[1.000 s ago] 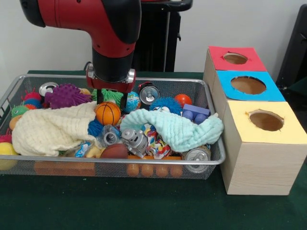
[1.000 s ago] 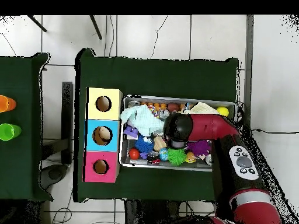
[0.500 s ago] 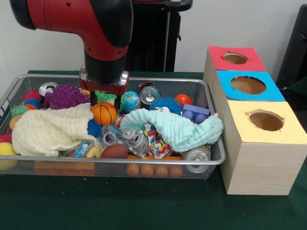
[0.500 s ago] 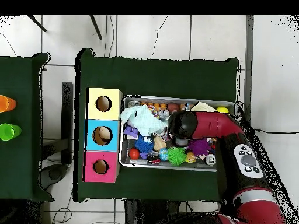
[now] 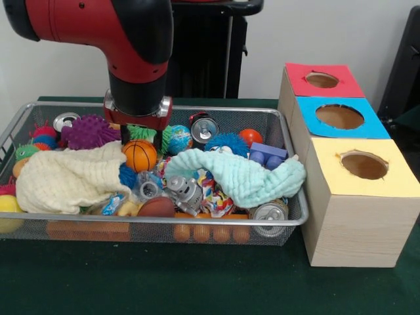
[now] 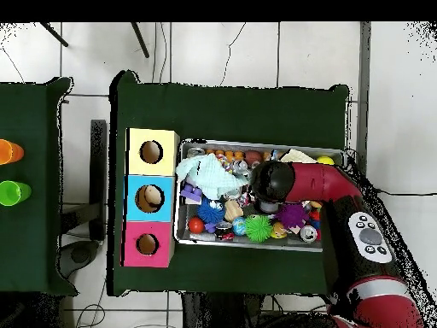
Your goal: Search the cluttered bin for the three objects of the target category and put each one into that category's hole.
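Note:
The bin point(image 5: 164, 220), a wide wire mesh basket, is full of toys, cans and two cloths; it also shows in the overhead view point(image 6: 222, 243). My gripper point(image 5: 140, 136) hangs over the bin's back middle. It is open, with one finger on each side just above a small orange basketball point(image 5: 140, 155). Three wooden boxes with round holes stand to the right of the bin: red top point(image 5: 298, 73), blue top point(image 5: 312, 125) and yellow top point(image 5: 328, 172). In the overhead view my arm point(image 6: 290, 181) covers the gripper.
A cream cloth point(image 5: 65, 177) and a mint cloth point(image 5: 243, 174) lie over the clutter. Around the gripper are a purple spiky ball point(image 5: 90, 130), a green spiky ball point(image 5: 141, 131), a globe ball point(image 5: 178, 138) and a can point(image 5: 205, 128). A grey robot toy point(image 5: 185, 192) lies in front.
My arm and gripper have moved left along the bin in the front view. The basketball has shifted slightly left with them.

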Motion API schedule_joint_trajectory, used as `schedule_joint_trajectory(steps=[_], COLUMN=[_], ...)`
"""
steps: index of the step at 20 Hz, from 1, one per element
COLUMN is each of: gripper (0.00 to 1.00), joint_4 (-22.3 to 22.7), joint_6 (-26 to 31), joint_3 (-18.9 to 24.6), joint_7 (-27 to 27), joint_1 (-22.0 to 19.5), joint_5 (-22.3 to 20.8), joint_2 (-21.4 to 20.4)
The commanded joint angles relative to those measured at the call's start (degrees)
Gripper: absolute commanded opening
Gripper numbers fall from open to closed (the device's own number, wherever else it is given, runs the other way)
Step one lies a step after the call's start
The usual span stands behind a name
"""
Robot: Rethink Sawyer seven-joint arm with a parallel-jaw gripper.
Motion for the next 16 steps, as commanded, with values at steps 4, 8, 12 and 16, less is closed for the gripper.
schedule_joint_trajectory(steps=[4,8,12,16], gripper=[1.00,1.00,1.00,1.00], joint_4=[1.6,-1.4,-3.1,-4.0], joint_6=[4.5,6.9,7.8,6.7], joint_3=[4.6,4.5,4.8,5.0], joint_7=[-9.2,-12.5,-15.1,-15.6], joint_1=[-0.3,-1.1,-2.0,-2.4], joint_5=[0.5,-1.1,-2.3,-3.2], joint_2=[-5.9,-6.1,-6.0,-4.7])
